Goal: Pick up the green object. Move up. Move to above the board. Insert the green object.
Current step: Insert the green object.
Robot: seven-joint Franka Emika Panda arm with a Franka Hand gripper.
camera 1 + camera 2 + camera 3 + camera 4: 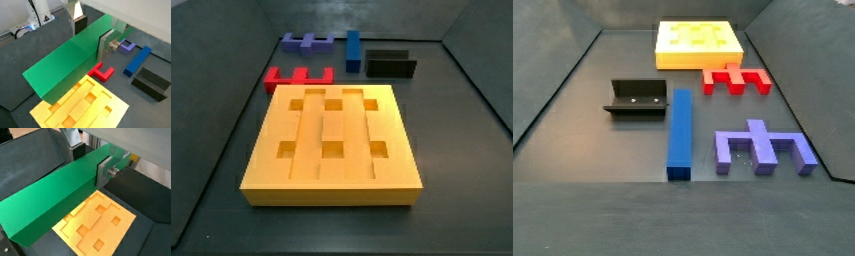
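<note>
- Wrist views both show the gripper (93,34) clamped on the green object (67,62), one silver finger (105,171) flat against its face, the bar held in the air over the board (100,220).
- Side views show neither gripper nor bar, so height above the board is hard to judge.
- Pickup and lift look done; the carry seems nearly complete; insertion remains.
- Count: one board (334,140), one red block (297,76), one blue bar (680,133), one purple block (762,148), one fixture (637,98).
</note>
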